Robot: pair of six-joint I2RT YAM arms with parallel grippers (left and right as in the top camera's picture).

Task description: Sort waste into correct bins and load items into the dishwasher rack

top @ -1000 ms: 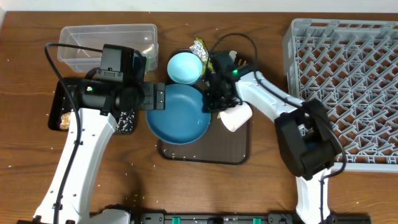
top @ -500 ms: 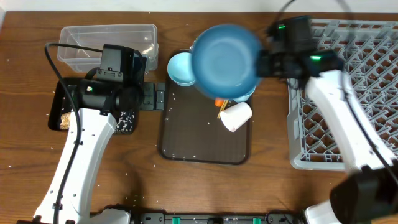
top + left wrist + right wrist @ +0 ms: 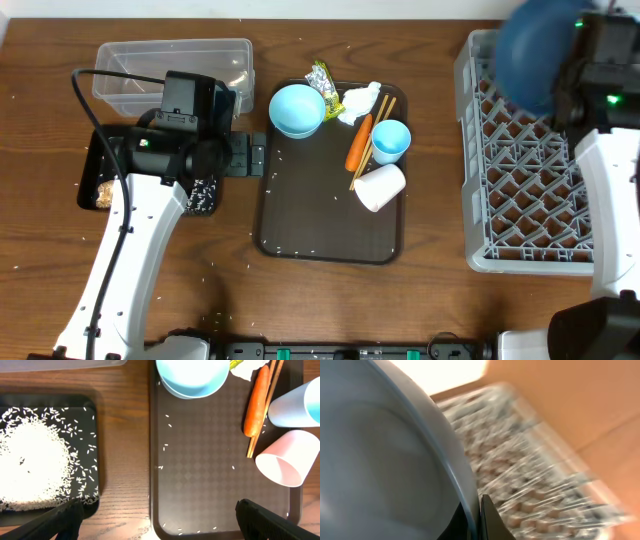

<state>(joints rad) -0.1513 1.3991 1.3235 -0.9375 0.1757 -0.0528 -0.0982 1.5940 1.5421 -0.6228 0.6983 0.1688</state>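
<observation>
My right gripper (image 3: 566, 78) is shut on the rim of the blue plate (image 3: 533, 52) and holds it tilted above the grey dishwasher rack (image 3: 530, 185); its wrist view shows the plate (image 3: 385, 460) pinched at the gripper (image 3: 479, 515), blurred. My left gripper (image 3: 250, 157) is open and empty between the black tray (image 3: 92, 160) of rice (image 3: 30, 465) and the brown serving tray (image 3: 320, 225). On that tray lie the blue bowl (image 3: 296, 110), foil wrapper (image 3: 322, 78), tissue (image 3: 360, 100), carrot (image 3: 358, 143), chopsticks (image 3: 374, 130), blue cup (image 3: 390, 140) and pink cup (image 3: 380, 186).
The clear tub (image 3: 170, 75) stands at the back left beside the black tray. A brown lump (image 3: 100, 195) lies in the black tray. Loose rice grains are scattered on the serving tray (image 3: 200, 470) and the wooden table.
The right arm lifted the blue plate off the serving tray and carried it right to above the rack. The left arm has not moved.
</observation>
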